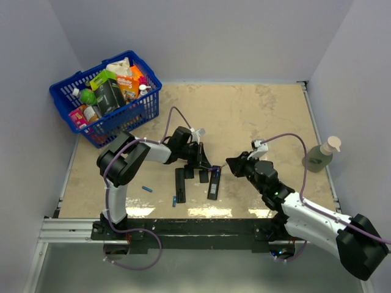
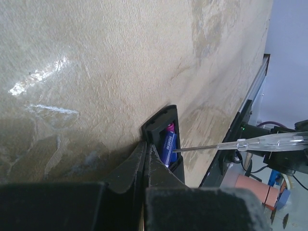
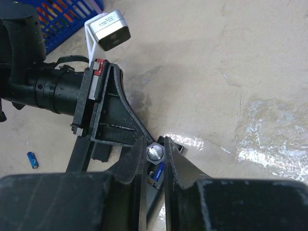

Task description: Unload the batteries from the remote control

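Observation:
An open black remote control lies in the middle of the table with a blue, purple-ended battery in its compartment. My left gripper is shut, with its tips against the remote's near wall and nothing visible between them. My right gripper is shut on a clear-handled screwdriver. The screwdriver's metal shaft reaches the battery. Two loose blue batteries lie on the table to the left, and one loose battery also shows in the right wrist view.
A second black remote and small flat black cover pieces lie beside the open one. A blue basket full of groceries stands at the back left. A soap dispenser bottle stands at the right edge.

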{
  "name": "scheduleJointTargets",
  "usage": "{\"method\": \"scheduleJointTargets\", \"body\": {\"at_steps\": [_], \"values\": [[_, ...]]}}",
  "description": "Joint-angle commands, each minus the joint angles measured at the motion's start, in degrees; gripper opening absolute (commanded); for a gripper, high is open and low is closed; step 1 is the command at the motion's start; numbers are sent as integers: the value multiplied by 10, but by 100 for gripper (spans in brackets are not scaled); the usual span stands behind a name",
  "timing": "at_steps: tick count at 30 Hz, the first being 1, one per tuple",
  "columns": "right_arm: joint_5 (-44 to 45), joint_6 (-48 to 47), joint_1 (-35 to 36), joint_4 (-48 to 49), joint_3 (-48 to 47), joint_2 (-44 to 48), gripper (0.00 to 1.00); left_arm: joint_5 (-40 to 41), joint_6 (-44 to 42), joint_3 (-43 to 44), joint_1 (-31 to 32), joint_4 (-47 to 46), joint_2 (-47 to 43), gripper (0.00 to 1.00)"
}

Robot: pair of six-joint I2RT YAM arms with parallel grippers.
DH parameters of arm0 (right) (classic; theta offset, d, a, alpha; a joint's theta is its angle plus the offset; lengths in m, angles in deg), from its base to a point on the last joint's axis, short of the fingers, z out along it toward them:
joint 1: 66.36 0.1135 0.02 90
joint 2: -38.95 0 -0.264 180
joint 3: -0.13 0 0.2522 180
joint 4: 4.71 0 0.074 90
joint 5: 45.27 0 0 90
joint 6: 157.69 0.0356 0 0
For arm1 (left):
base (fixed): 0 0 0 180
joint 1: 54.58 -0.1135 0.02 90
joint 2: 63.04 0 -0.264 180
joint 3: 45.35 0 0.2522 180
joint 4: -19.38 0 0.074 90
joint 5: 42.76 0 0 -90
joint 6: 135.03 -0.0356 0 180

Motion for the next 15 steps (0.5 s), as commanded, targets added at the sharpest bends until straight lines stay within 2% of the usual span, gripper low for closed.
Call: {"method": "scheduleJointTargets", "body": {"at_steps": [1, 11, 15], "values": [[-23, -18, 5, 42, -44, -20, 0, 6, -1, -24, 11, -8, -5, 0], [-7, -39, 5, 2, -66, -31, 0, 24, -16, -31, 12, 10, -20, 0], [-3, -53, 4, -40, -92, -26, 0, 37, -37, -3, 11, 46, -29, 5]]}}
